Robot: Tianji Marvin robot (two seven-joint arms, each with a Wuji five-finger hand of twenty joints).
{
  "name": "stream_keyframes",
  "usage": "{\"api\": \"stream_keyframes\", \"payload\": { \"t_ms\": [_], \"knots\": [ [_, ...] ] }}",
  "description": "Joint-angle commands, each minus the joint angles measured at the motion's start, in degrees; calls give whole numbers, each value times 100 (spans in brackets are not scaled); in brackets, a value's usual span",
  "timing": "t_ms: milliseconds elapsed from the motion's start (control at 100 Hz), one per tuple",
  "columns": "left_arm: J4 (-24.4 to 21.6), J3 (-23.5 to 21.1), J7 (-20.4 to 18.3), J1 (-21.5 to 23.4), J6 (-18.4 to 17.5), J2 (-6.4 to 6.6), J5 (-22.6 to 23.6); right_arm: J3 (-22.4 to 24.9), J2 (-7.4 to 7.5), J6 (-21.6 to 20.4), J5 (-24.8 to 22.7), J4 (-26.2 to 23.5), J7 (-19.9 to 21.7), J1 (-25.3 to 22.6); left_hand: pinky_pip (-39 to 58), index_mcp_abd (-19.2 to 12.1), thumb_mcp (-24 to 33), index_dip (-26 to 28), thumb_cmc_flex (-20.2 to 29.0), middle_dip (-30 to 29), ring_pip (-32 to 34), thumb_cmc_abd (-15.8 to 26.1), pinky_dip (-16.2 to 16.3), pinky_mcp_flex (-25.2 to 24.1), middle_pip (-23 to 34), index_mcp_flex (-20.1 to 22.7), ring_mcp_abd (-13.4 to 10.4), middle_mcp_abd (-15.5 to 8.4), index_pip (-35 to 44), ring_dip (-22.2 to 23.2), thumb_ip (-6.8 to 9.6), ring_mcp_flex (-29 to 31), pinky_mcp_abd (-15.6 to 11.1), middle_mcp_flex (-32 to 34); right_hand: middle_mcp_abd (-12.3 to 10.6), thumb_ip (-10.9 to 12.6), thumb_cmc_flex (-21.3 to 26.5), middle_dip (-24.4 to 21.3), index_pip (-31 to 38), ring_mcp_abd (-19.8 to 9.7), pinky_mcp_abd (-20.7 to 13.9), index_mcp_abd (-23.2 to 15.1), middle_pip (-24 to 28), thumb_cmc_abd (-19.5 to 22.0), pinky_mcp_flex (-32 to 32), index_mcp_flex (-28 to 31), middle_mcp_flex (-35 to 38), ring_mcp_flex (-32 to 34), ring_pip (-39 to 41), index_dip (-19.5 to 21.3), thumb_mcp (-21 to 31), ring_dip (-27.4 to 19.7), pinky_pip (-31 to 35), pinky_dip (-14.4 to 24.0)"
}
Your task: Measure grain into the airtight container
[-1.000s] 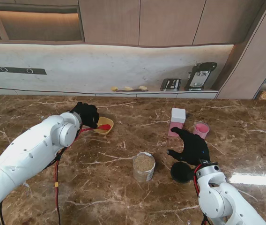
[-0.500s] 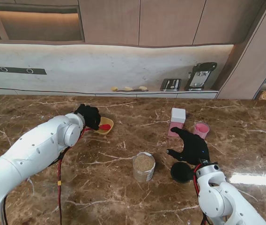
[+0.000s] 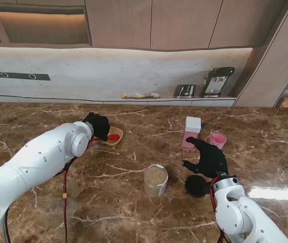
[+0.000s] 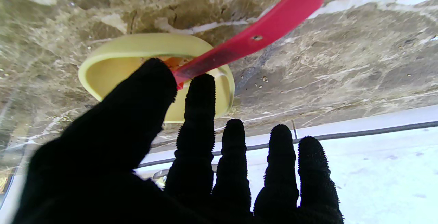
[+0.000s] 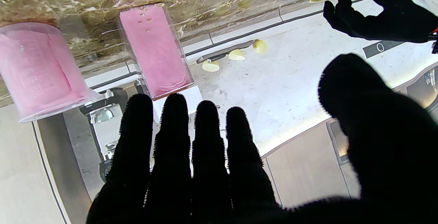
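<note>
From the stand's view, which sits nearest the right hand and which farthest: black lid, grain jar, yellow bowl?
From the right hand:
1. Black lid, just nearer to me.
2. Grain jar, to its left, mid-table.
3. Yellow bowl, far left, by the left hand.

We couldn't read any text anywhere; the pink measuring cup (image 5: pixel 41 70) had faint raised markings on its side, but they were too blurry.

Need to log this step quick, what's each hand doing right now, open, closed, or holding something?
Left hand: part open, thumb and index finger by the red scoop over the yellow bowl.
Right hand: open, holding nothing.
</note>
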Motion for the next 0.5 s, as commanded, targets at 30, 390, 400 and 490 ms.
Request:
{"api": "stream_keyframes", "payload": {
  "t_ms": [30,390,400,490],
  "knots": [
    [103,74,-22,-68,-41,-36,-33,14,-11,-4,36,33,104,-30,262,-93,-116,163,144,83,91,-194,16,-55,173,-164,24,-17,426,-52,-124,4,-58,59,-24,164,-35,-9,-5,31,49,-99,-117,73,-67,-14,-96,-220,-79,-82,-43,13,106,7],
    [339,300,38,-206,-51,-144,-176,19,-17,-33,79,58,105,-19,594,-376,-287,838,275,97,144,-259,49,-62,218,-507,33,7,1342,-52,-115,97,-72,140,-18,178,-17,-5,-12,40,54,-112,-112,101,-52,-24,-110,-210,-66,-84,-9,30,115,48],
    [339,302,39,-208,-52,-145,-176,19,-17,-34,80,58,105,-19,601,-383,-291,850,277,97,145,-257,50,-62,218,-504,32,8,1359,-52,-114,99,-73,141,-19,178,-16,-5,-12,40,52,-114,-112,97,-52,-23,-111,-214,-67,-84,-5,30,115,48],
    [310,281,42,-192,-22,-141,-166,25,-14,-38,92,53,135,-23,743,-422,-258,996,337,100,176,-178,91,-66,242,-465,43,7,1552,-46,-92,160,-71,212,-17,177,-26,-9,-17,40,46,-121,-120,112,-57,-33,-139,-229,-72,-86,20,30,110,54]
  ]
}}
